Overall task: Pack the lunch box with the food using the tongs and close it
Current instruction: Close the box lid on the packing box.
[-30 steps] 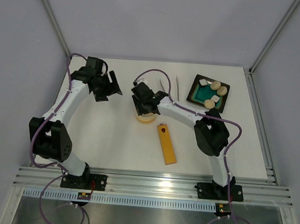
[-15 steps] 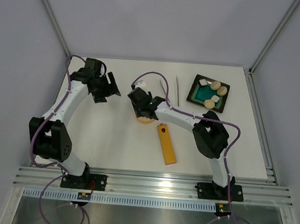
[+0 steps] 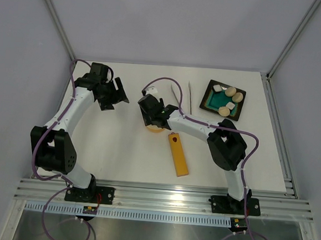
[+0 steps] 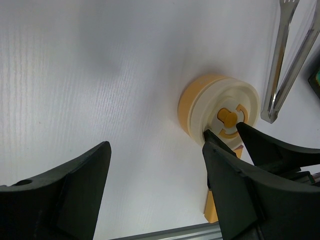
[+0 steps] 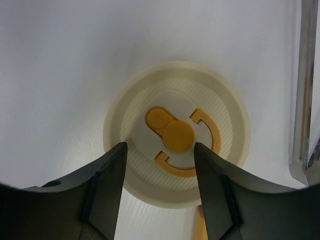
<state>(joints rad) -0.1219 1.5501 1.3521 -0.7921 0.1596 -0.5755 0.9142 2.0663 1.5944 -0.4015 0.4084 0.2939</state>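
The lunch box [image 5: 177, 132] is a round cream bowl with its lid on, the lid's orange mark facing up. My right gripper [image 5: 159, 150] hangs straight over it, open, its two fingers straddling the raised middle of the lid. From above, the right gripper [image 3: 156, 121] covers most of the lunch box [image 3: 154, 130]. The left gripper [image 3: 116, 97] is open and holds nothing, off to the left of the box [image 4: 220, 112]. The silver tongs [image 3: 183, 97] lie on the table behind the box. The food [image 3: 229, 100] lies in the black tray.
The black square tray [image 3: 211, 102] with a green inside stands at the back right. A long orange-yellow bar [image 3: 178, 153] with a red dot lies just in front of the lunch box. The tongs [image 5: 305, 90] run along the right edge of the right wrist view.
The right gripper has shifted slightly left and closer over the lunch box, and its jaws have spread a little. The left arm has barely moved.
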